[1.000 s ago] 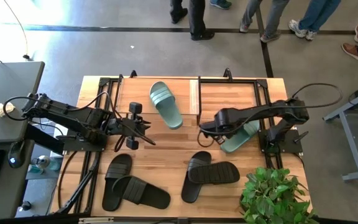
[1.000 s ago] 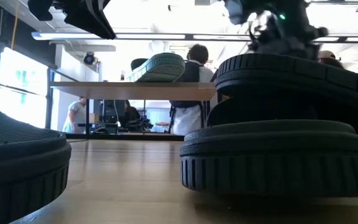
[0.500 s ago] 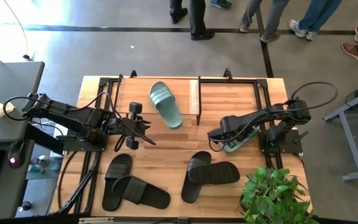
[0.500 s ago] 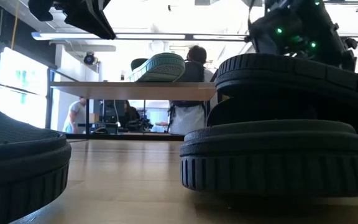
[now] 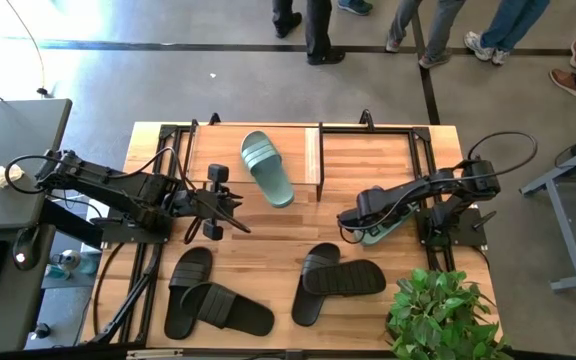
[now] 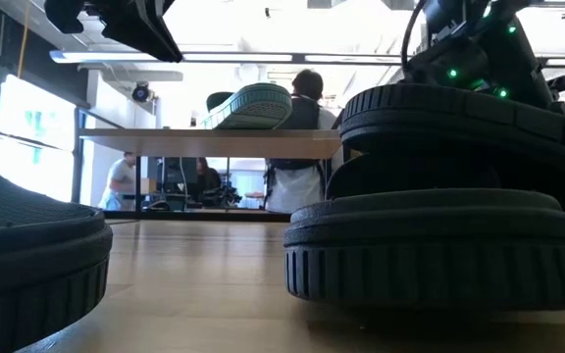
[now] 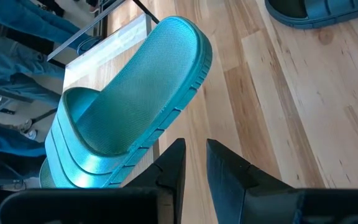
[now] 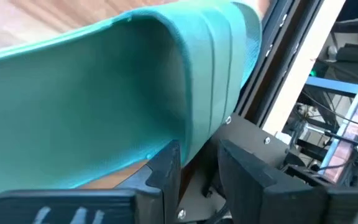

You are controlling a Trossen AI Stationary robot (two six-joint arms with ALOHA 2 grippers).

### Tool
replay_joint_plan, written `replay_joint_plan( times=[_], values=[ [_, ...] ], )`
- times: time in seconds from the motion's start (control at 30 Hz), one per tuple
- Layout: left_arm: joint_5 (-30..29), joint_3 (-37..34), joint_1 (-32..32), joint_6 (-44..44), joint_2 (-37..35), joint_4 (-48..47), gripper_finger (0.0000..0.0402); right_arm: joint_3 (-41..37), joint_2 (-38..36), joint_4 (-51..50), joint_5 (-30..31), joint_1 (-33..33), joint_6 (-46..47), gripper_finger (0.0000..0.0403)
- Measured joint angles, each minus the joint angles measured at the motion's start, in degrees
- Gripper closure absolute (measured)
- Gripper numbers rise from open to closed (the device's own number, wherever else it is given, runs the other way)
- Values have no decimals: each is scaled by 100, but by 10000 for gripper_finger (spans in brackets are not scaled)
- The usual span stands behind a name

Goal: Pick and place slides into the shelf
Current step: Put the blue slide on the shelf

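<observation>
One sage-green slide (image 5: 266, 167) sits up on the shelf (image 5: 314, 160), lying at a slant on the plank top near the middle back of the tabletop (image 5: 268, 238). You can see it from the low view too (image 6: 248, 106), perched on the plank. The other green slide (image 5: 385, 222) is over on the right side of the tabletop, right at the right claw (image 5: 353, 222). In the right wrist view the slide's strap edge (image 8: 135, 81) fills the frame just past the two fingers (image 8: 166, 168), which stand a narrow gap apart; I honestly can't tell if they're pinching it or just sitting against it.

The two black pairs are along the front edge: one pair at the front left (image 5: 213, 298), one slide lying partly over the other, and one pair front centre (image 5: 336, 280), also overlapping.

The left claw (image 5: 236, 212) hangs over the tabletop left of centre, fingers (image 7: 171, 163) close together with a slim gap and nothing in between them, pointing toward the slide on the shelf.

There's a potted plant (image 5: 438, 315) at the front right corner.
</observation>
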Motion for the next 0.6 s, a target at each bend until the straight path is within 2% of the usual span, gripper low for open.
replay_joint_plan(
  times=[0.4, 0.6],
  values=[
    [0, -1, 0, 0, 0, 0, 348, -516, 2, 492, 64, -2, 179, 305],
    [0, -1, 0, 0, 0, 0, 348, -514, 2, 463, 460, -9, 304, 308]
  ],
)
